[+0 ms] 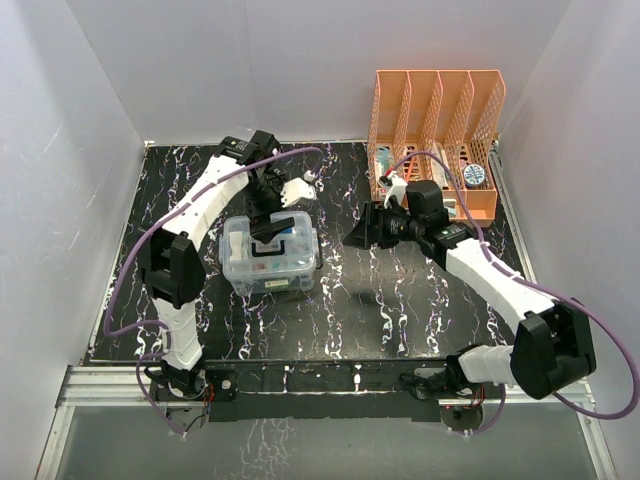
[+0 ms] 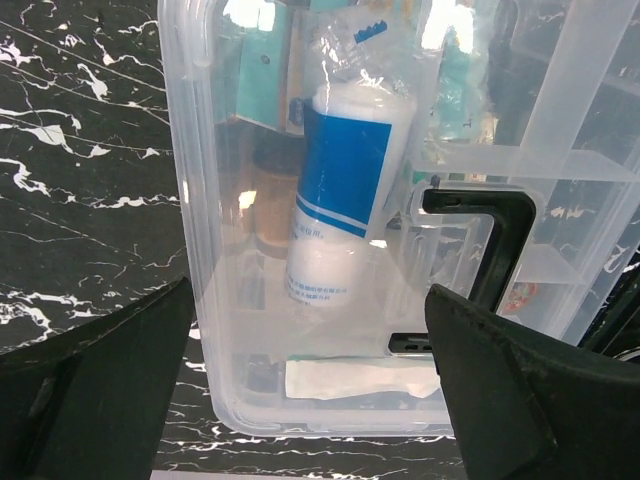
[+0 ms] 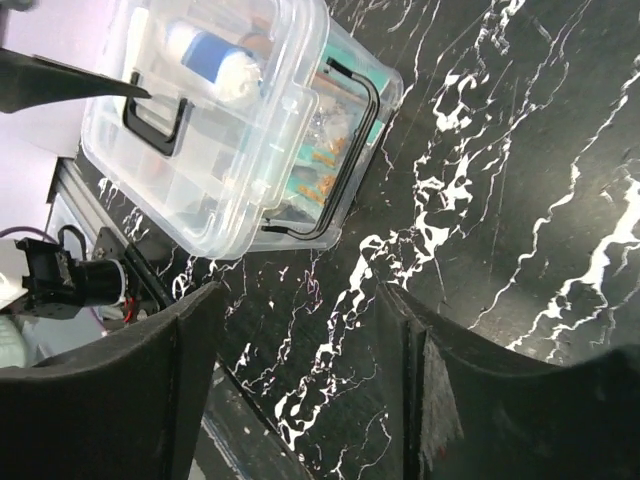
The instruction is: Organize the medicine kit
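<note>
The medicine kit [image 1: 270, 258] is a clear plastic box with its lid on and a black handle [image 2: 492, 248] on top, standing left of the table's middle. Through the lid I see a white and blue roll [image 2: 345, 190] and a flat white packet [image 2: 360, 378]. My left gripper [image 1: 272, 224] hangs open just over the kit's far end. In the left wrist view its fingers [image 2: 110, 390] stand wide apart, the right one over the lid by the handle. My right gripper [image 1: 362, 232] is open to the right of the kit [image 3: 230, 120], with only bare table between its fingers [image 3: 470, 400].
A tall orange perforated file rack [image 1: 435, 120] stands at the back right, with small items in its slots. White walls close in the black marbled table [image 1: 400, 300] on three sides. The arm bases sit on the metal rail [image 1: 320, 385] at the near edge.
</note>
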